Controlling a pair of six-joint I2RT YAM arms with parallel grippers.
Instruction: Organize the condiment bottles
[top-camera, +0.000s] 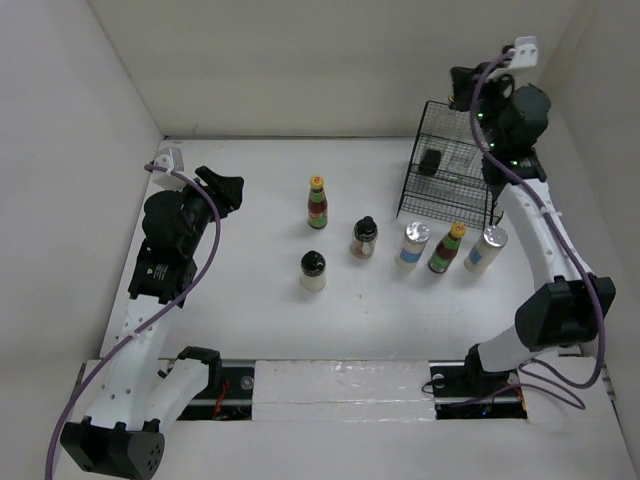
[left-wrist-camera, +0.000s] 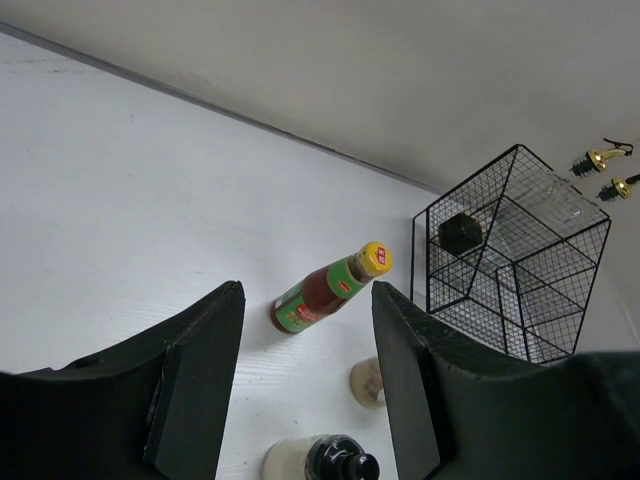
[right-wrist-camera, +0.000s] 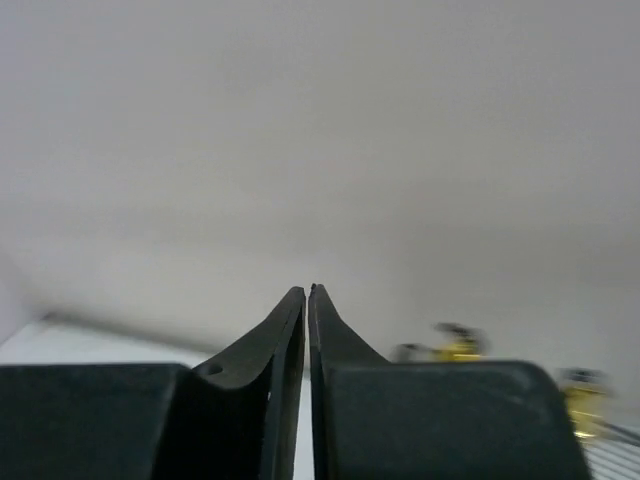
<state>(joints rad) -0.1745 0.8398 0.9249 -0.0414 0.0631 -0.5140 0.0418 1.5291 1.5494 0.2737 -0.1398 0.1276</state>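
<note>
Black left gripper (top-camera: 224, 187) hovers spread and empty over the table (top-camera: 250, 320), aimed at a yellow-capped bottle (top-camera: 318, 203). Five more condiment bottles (top-camera: 413, 243) stand on the table, three of them in front of the wire basket (top-camera: 445, 170). Right gripper (right-wrist-camera: 306, 292) is raised near the basket, fingers pressed together on nothing; gold spouts (right-wrist-camera: 455, 348) show only as a blur.

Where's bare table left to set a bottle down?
Free: between the left arm and the green-labelled sauce bottle, and the near strip of table in front of the black-capped jars. Crowded: the row of shakers and red-labelled sauce bottle just before the wire basket.
</note>
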